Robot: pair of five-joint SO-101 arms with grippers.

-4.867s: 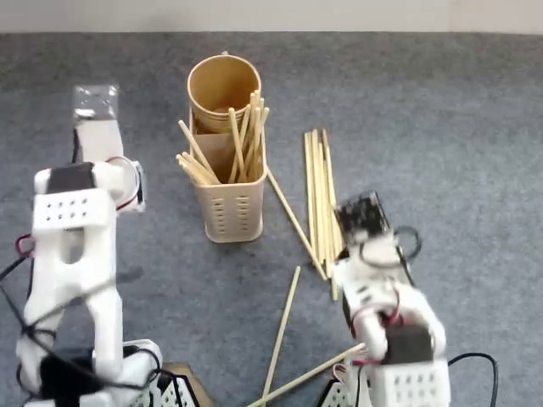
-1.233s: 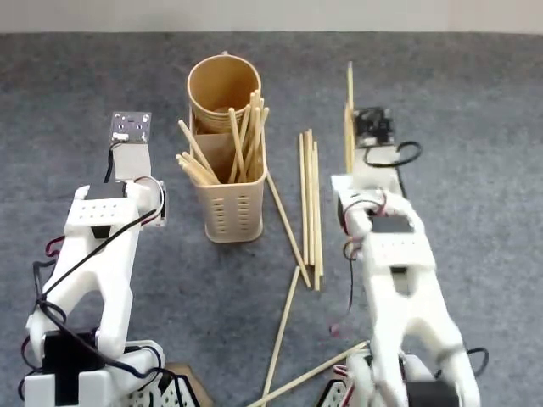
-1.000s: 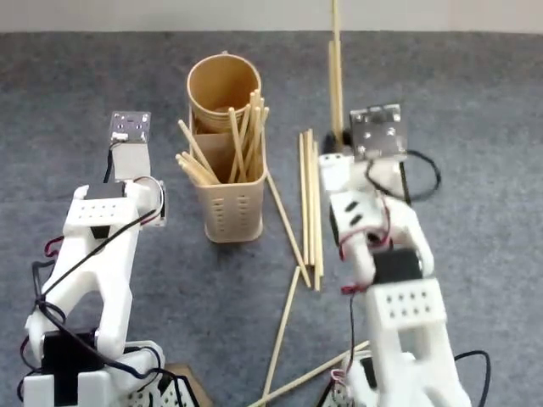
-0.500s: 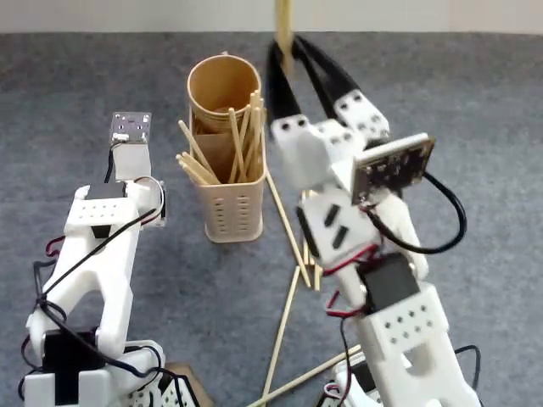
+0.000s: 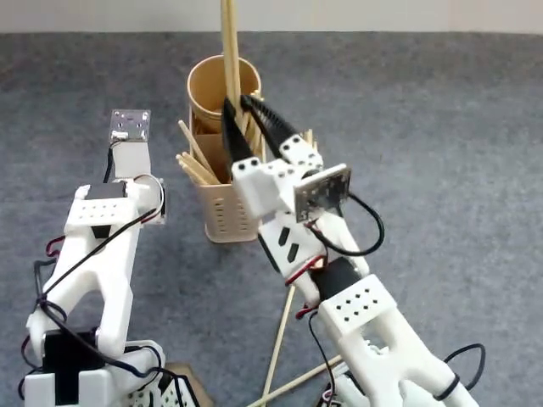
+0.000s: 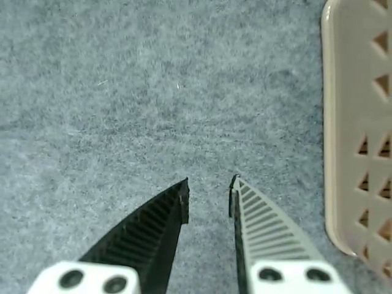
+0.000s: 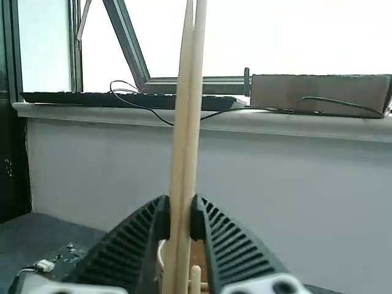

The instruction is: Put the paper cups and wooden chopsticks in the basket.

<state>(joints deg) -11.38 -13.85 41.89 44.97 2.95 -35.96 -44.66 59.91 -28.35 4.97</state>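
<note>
A beige basket [image 5: 227, 212] stands on the grey carpet with a paper cup [image 5: 219, 85] in its far end and several wooden chopsticks [image 5: 197, 161] leaning inside. My right gripper [image 5: 241, 114] hangs over the basket, shut on a pair of chopsticks [image 5: 227, 42] held upright. In the right wrist view that pair [image 7: 188, 110] rises between the black fingers of the right gripper [image 7: 179, 211]. My left gripper [image 6: 208, 182] is open just above the carpet, nothing between its fingers, with the basket's wall [image 6: 361, 122] beside it. The left arm [image 5: 102, 220] stands left of the basket.
Two loose chopsticks lie on the carpet near the front, one [image 5: 280, 339] angled toward the basket and another [image 5: 293, 386] by the right arm's base. More chopstick tips [image 5: 310, 136] peek out behind the right arm. The carpet to the far right is bare.
The right arm has lifted a pair of chopsticks from the loose pile and swung left with them to above the basket. The left arm shifted slightly right early on, then stayed still.
</note>
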